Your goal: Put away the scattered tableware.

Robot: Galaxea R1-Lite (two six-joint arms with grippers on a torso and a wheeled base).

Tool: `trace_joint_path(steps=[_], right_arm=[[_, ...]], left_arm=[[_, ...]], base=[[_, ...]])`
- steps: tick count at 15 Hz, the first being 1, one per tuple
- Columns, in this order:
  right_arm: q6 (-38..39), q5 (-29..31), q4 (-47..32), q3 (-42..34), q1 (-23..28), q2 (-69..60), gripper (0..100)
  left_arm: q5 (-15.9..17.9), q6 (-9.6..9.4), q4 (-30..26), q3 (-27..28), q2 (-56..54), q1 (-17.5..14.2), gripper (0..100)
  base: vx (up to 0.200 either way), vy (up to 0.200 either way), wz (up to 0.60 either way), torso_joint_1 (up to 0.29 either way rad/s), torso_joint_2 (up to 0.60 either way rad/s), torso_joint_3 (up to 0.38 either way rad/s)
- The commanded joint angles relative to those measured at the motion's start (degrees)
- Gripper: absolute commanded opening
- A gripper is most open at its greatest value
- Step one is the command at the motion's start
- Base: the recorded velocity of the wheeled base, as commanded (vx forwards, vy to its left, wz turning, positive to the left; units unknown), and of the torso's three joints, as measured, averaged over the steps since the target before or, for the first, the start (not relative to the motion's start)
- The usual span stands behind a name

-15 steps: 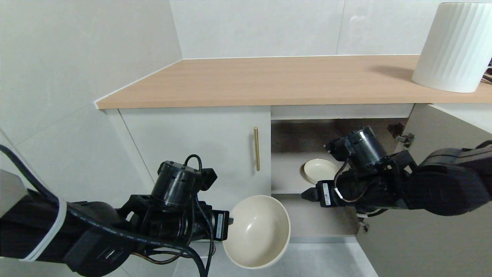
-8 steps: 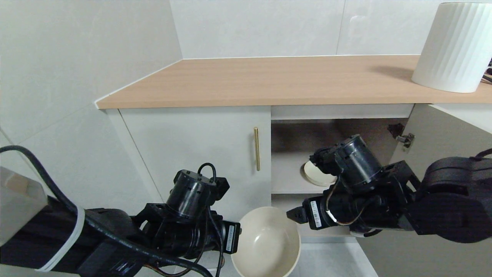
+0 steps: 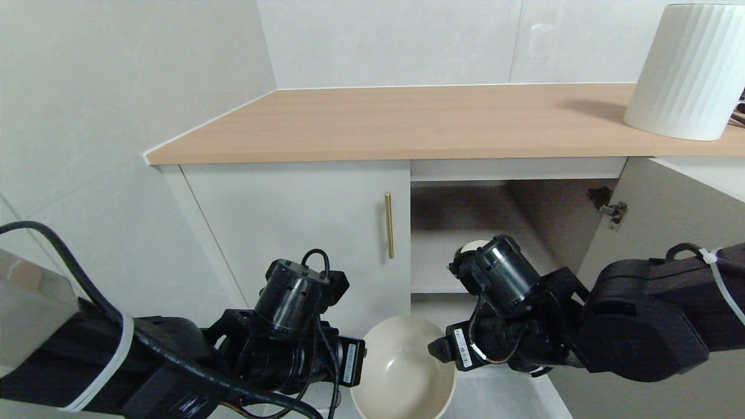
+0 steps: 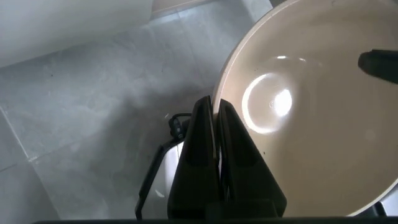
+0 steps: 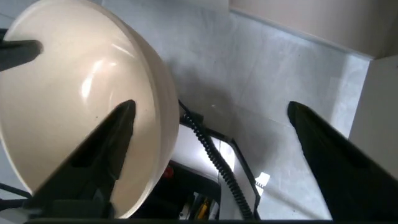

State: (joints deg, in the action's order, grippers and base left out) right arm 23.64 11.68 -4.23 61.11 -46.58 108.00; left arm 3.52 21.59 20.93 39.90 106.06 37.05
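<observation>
1. Pale tiled walls and a wooden countertop (image 3: 407, 122) frame the base cabinet (image 3: 291, 215), the reference for every position below. Its left door is shut and carries a brass bar handle (image 3: 389, 225). Its right door (image 3: 663, 244) stands swung out, exposing the shelf (image 3: 433, 262). A white ribbed container (image 3: 692, 70) stands on the countertop above the cabinet's open side.
2. The left gripper (image 4: 215, 107) is pinched narrow on the rim of a cream bowl (image 3: 401, 372), one finger inside the wall and one outside.
3. The bowl hangs in front of the cabinet, lower than the shelf, about where the shut door meets the open compartment. It is over the grey floor tiles (image 4: 93, 93) and touches neither cabinet nor floor.
4. The right gripper (image 5: 209, 112) is spread wide and holds nothing. It sits just beside the bowl, on the side toward the cabinet's open door. One fingertip shows over the bowl's inside in the left wrist view; contact cannot be confirmed.
5. Judgement: the rim pinch keeps the mouth upward and leaves the opposite rim free. The open door gives access to the shelf, the likely destination. The right gripper's position suggests support or a handover.
6. Bowl condition: round, deep, glossy glaze with a bright highlight at the base, empty, no chips visible.
7. A sliver of a pale dish (image 3: 472, 247) shows on the cabinet shelf behind the right wrist, mostly hidden.
</observation>
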Motion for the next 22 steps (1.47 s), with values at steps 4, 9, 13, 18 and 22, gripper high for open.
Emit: trace_joint_path(steps=[4, 9, 13, 18, 22], right_arm=[[0.0, 0.0, 0.0, 0.0, -0.3, 0.5, 0], [0.0, 0.0, 0.0, -0.2, -0.6, 0.7, 0], [0.0, 0.1, 0.0, -0.2, -0.6, 0.7, 0], [0.0, 0.0, 0.0, -0.2, -0.6, 0.8, 0], [0.0, 0.1, 0.0, -0.1, -0.5, 1.3, 0]], left_arm=[[0.0, 0.03, 0.1, 0.1, 1.2, 0.0, 0], [-0.1, 0.21, 0.6, 0.1, 1.4, 0.0, 0], [-0.1, 0.21, 0.7, 0.0, 1.5, 0.0, 0], [-0.8, 0.30, 1.0, 0.0, 1.4, 0.0, 100], [-0.8, 0.56, 2.1, 0.0, 1.2, 0.0, 100]], base=[[0.000, 0.000, 0.00, 0.000, 0.00, 0.000], [0.000, 0.000, 0.00, 0.000, 0.00, 0.000], [0.000, 0.000, 0.00, 0.000, 0.00, 0.000], [0.000, 0.000, 0.00, 0.000, 0.00, 0.000], [0.000, 0.000, 0.00, 0.000, 0.00, 0.000]])
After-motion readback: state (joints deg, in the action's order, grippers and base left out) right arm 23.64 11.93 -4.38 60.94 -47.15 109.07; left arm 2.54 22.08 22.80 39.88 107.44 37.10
